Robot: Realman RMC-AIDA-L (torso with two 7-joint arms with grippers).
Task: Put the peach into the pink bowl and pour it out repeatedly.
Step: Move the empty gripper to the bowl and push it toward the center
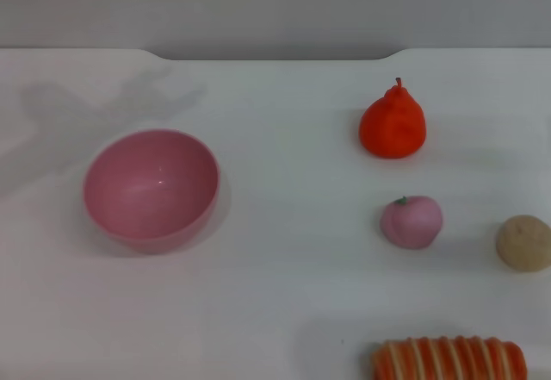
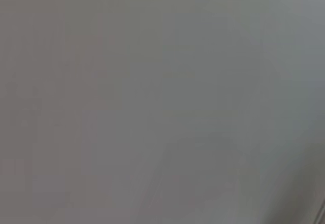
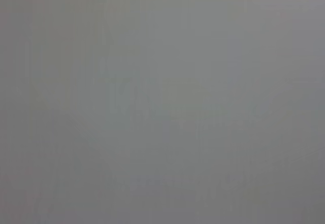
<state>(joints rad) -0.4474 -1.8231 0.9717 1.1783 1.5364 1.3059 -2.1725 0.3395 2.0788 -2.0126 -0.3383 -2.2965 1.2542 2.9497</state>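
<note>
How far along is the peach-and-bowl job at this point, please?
Nothing looks done: the peach lies on the table, well apart from the empty bowl. Nothing is in hand; neither gripper is in view. Picking and placing both remain.

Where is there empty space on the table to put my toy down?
Biggest bare patch: between the pink bowl and the peach. Crowded on the right, where the peach, red pear, beige ball and striped toy cluster.
</note>
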